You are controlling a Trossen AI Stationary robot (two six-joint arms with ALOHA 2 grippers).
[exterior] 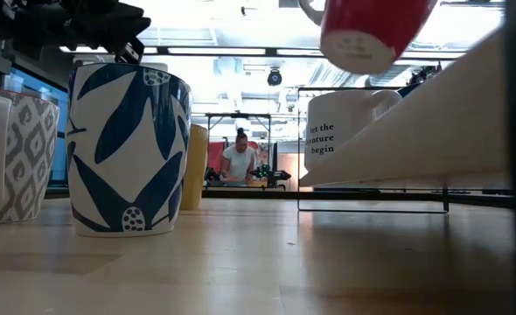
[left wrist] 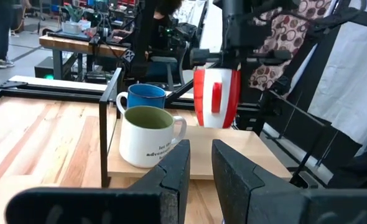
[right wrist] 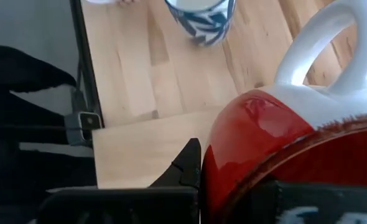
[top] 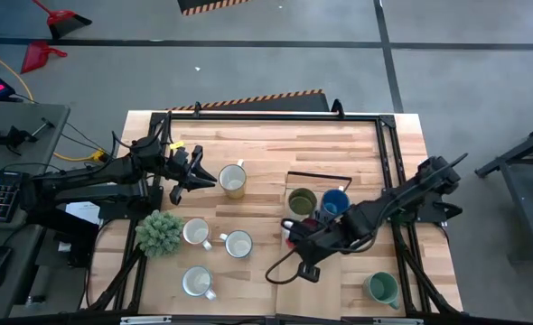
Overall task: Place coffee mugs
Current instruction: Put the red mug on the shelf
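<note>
- High view: I see the right gripper (top: 295, 236) near the middle of the table (top: 266, 144), over the low wooden shelf (top: 319, 174). It is clamped on the red mug (top: 291, 236), of which only a sliver shows.
- High view: on the shelf stand the olive mug (top: 302, 201) and the blue mug (top: 334, 203), side by side. The teal mug (top: 382, 288) sits near the table's front right corner.
- High view: the left gripper (top: 209, 178) hovers in the left half of the table, just beside a cream mug (top: 233, 181) — no contact visible. Three more white mugs (top: 195, 232) (top: 238, 244) (top: 197, 282) stand toward the front left, next to the green plant (top: 160, 232).
- Low view: the red mug (exterior: 367, 31) hangs above the shelf (exterior: 398, 153), clear of it. A white mug with lettering (exterior: 337, 136) stands on the shelf; a blue-leaf patterned mug (exterior: 127, 149) and a grey-patterned mug (exterior: 17, 157) stand on the table. A person (exterior: 239, 159) is in the room behind.
- Left wrist view: the left fingers (left wrist: 171, 171) stand slightly apart — nothing between them. Beyond, I see the lettered mug (left wrist: 147, 135), the blue mug (left wrist: 145, 98) and the red mug (left wrist: 216, 98) held above the shelf (left wrist: 233, 152).
- Right wrist view: the red mug (right wrist: 277, 149) fills the lower right of the frame, its white handle (right wrist: 323, 43) pointing away, gripped at the rim.
</note>
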